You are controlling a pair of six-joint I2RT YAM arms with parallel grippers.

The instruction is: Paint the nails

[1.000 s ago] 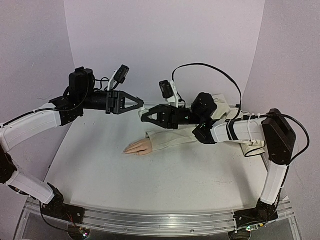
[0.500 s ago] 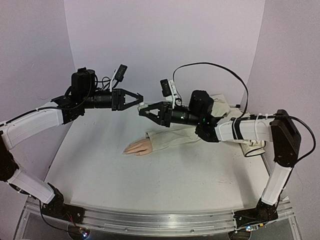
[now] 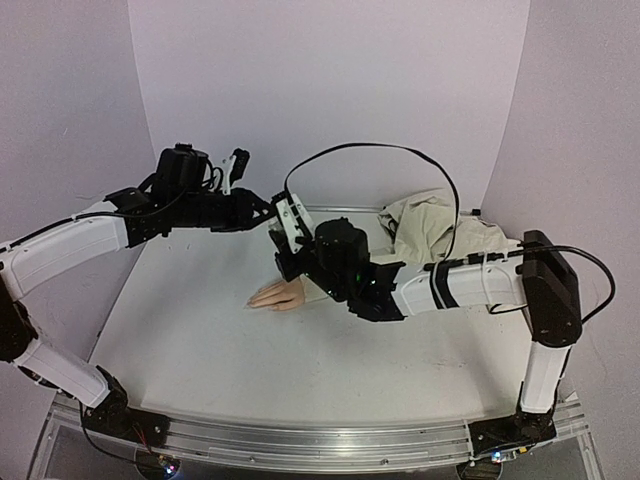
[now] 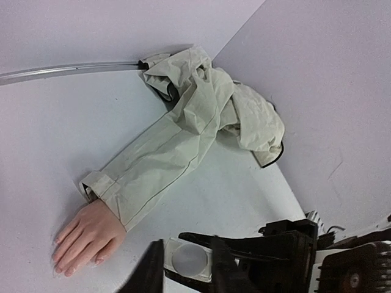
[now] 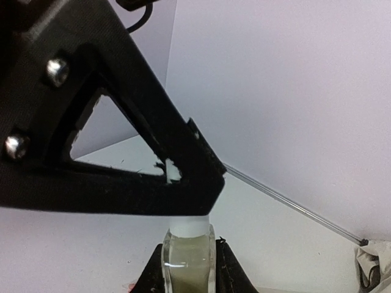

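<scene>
A peach fake hand (image 4: 85, 235) lies flat on the white table, sticking out of a beige sleeve (image 4: 165, 165). Its nails (image 4: 61, 265) are tiny and pale at the fingertips. Above it, my right gripper (image 5: 188, 271) is shut on a small clear bottle (image 5: 188, 259) of pale liquid, held upright. My left gripper (image 5: 183, 183) is shut on the bottle's white cap (image 5: 188, 224). In the top view the two grippers meet, left (image 3: 265, 212) against right (image 3: 283, 238), just behind the hand (image 3: 278, 295). The left wrist view shows the bottle (image 4: 190, 259) end-on between my left fingers.
The sleeve's loose beige cloth (image 3: 430, 225) is bunched at the back right corner. My right forearm (image 3: 450, 285) lies across the sleeve in the top view. Lilac walls (image 3: 330, 90) close the table at the back and sides. A thin rail (image 4: 67, 67) runs along the back edge.
My right arm has swung left and down over the sleeve, carrying the bottle. My left gripper has stayed about where it was and now sits on the cap.
</scene>
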